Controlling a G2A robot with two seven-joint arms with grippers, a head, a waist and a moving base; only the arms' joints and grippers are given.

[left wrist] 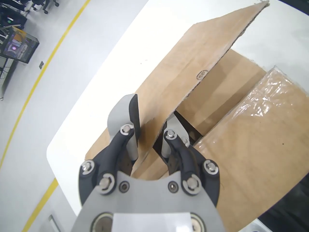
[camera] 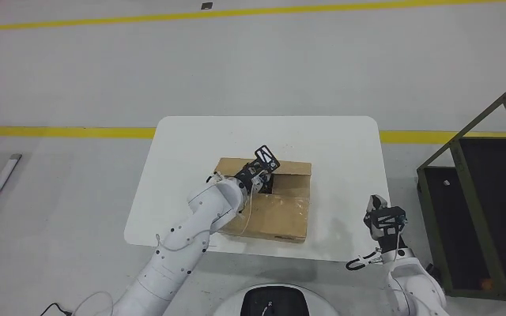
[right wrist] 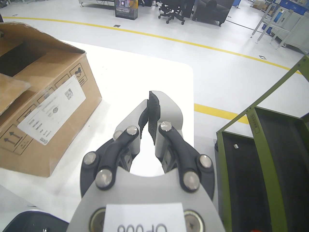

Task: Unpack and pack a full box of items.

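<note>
Pretty bright, even overhead light everywhere, the white table [right wrist: 135, 78] is kinda blown out mid-frame in the right wrist view, the shiny film [left wrist: 263, 102] on the box [left wrist: 217, 88] throws glare at center right, and the yellow floor line [right wrist: 169, 39] bows fisheye-style toward the edges.

Pale grey floor [camera: 277, 63] with yellow lines [camera: 237, 12], office chairs [right wrist: 172, 10] and a green rack [right wrist: 268, 189] nearby
</note>
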